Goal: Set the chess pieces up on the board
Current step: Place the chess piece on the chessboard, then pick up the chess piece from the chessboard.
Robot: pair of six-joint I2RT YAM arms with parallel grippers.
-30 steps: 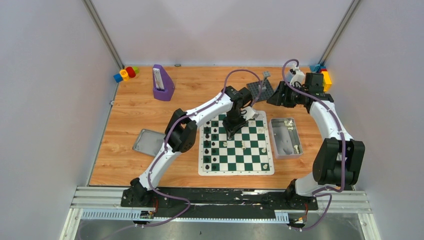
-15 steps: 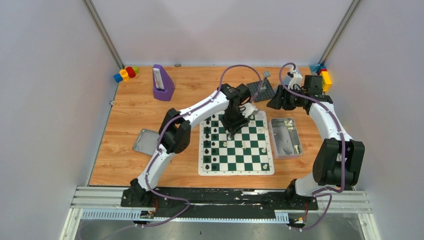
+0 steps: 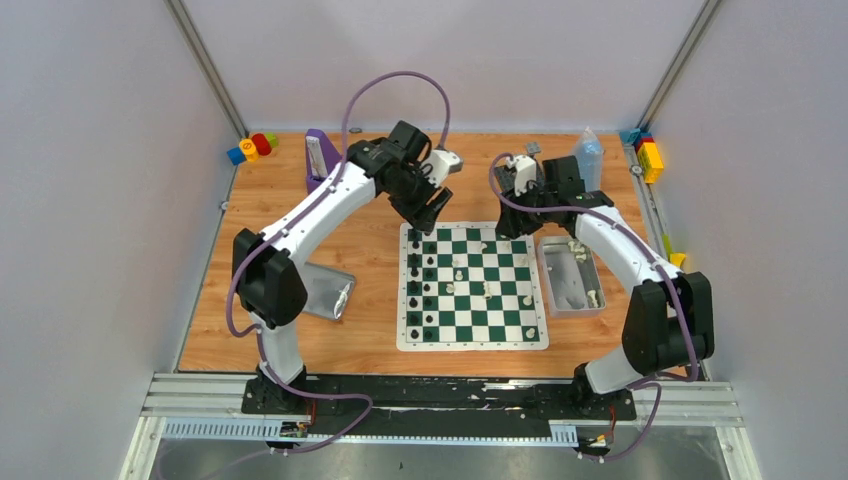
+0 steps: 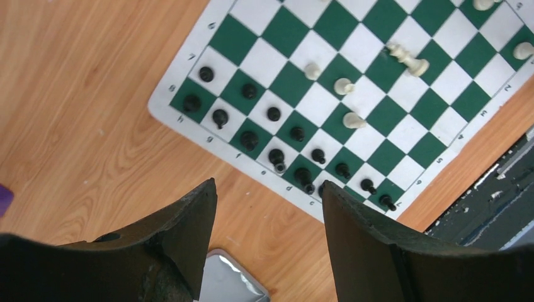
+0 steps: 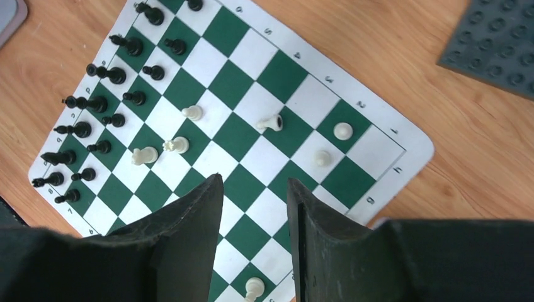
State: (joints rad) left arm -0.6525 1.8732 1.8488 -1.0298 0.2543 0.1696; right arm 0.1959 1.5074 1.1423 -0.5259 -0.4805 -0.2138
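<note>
The green-and-white board (image 3: 472, 344) lies mid-table. Black pieces (image 3: 420, 290) stand in its two left columns. A few white pieces (image 3: 487, 292) are scattered on the middle and right squares. My left gripper (image 3: 432, 212) hovers open and empty above the board's far left corner. In the left wrist view (image 4: 267, 185) it is over bare wood beside the black pieces (image 4: 277, 157), and a white piece (image 4: 408, 60) lies on its side. My right gripper (image 3: 512, 225) hovers open and empty above the board's far right. In the right wrist view (image 5: 254, 182) it is over the board (image 5: 230, 28) and a toppled white piece (image 5: 271, 123).
An open silver tin (image 3: 552, 290) right of the board holds more white pieces. Its lid (image 3: 330, 295) lies left of the board, partly behind my left arm. A purple object (image 3: 318, 160), coloured blocks (image 3: 250, 148) and a grey studded plate (image 5: 497, 44) sit at the back.
My left gripper rose off the board's middle and moved back-left to its far left corner. My right gripper swung left from the studded plate to over the board's far right.
</note>
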